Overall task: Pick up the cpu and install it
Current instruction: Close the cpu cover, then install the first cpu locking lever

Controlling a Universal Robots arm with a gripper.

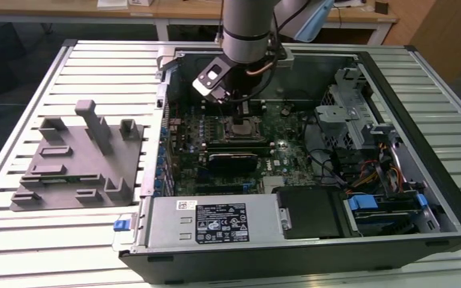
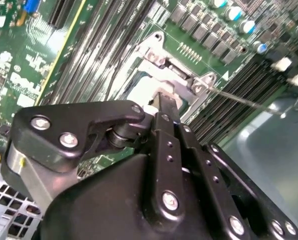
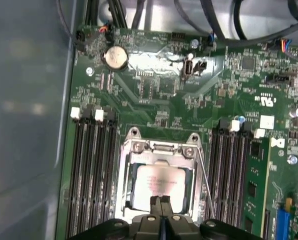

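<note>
The cpu, a pale silver square, lies flat inside the metal socket frame on the green motherboard. In the second wrist view the cpu shows as a pale patch just beyond the black fingertips. My gripper is right over the cpu's near edge with its two black fingers pressed together and no gap between them. I cannot tell whether the tips touch the chip. In the exterior view the gripper hangs inside the open computer case, directly above the socket.
Dark memory slots flank the socket, and a thin wire lever stands beside it. A coin battery sits further up the board. A grey fixture block lies at the exterior view's left; the power supply and drive bays fill the case's near side.
</note>
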